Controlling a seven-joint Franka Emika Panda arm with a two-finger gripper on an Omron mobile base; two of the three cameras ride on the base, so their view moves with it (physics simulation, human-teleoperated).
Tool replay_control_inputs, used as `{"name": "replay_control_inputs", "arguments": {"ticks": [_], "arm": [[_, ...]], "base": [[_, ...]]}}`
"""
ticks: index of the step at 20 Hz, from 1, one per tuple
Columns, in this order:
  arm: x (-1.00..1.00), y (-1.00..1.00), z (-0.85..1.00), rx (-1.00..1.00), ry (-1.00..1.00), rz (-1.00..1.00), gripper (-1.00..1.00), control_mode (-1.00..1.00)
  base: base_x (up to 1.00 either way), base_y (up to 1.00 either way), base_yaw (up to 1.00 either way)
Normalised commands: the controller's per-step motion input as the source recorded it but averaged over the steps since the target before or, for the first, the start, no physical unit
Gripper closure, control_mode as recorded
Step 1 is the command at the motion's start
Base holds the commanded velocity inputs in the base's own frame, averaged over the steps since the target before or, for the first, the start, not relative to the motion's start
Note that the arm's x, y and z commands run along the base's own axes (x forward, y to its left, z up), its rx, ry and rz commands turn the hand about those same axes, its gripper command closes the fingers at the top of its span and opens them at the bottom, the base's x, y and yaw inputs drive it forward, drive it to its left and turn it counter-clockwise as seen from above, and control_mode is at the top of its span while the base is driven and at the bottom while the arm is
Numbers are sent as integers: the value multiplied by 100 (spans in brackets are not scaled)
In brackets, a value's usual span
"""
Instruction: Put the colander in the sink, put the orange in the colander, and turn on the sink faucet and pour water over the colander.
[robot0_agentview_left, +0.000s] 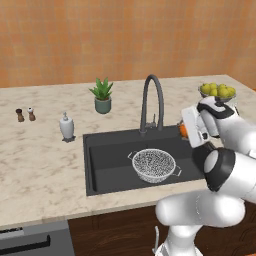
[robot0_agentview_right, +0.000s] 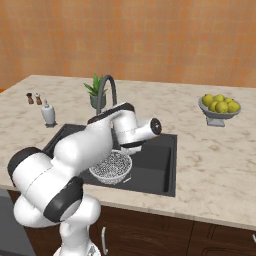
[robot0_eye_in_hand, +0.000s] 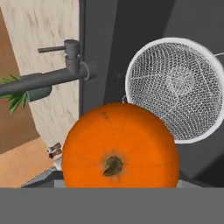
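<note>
The colander (robot0_agentview_left: 153, 164) (robot0_agentview_right: 111, 166) (robot0_eye_in_hand: 177, 87), a round silver mesh bowl, sits in the dark grey sink (robot0_agentview_left: 107, 160) (robot0_agentview_right: 156, 162). The orange (robot0_agentview_left: 183, 130) (robot0_eye_in_hand: 120, 146) hangs above the sink's right side, beside the colander and not over it. My gripper (robot0_agentview_left: 188, 131) is shut on the orange; in the hand view the fruit fills the lower middle and hides the fingertips. The sink faucet (robot0_agentview_left: 152, 100) (robot0_agentview_right: 107, 90) (robot0_eye_in_hand: 52, 76) arches over the basin's back edge; no water shows.
A grey footed bowl of yellow-green fruits (robot0_agentview_left: 218, 92) (robot0_agentview_right: 218, 107) stands on the counter to the right. A potted plant (robot0_agentview_left: 102, 96), a soap dispenser (robot0_agentview_left: 66, 126) and two small shakers (robot0_agentview_left: 25, 115) stand behind and left of the sink.
</note>
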Motion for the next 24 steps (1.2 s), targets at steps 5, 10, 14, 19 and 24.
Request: {"name": "replay_control_inputs", "arguments": {"ticks": [5,10,14,19,24], "arm": [[39,6,-84,6,15,3,100,-100],[14,20,-67,6,23,5,100,-100],[44,11,-58,2,16,2,100,-100],[44,13,-69,0,8,0,100,-100],[40,1,-78,0,7,0,100,-100]], "base": [[0,0,0],[0,0,0],[0,0,0],[0,0,0],[0,0,0]]}}
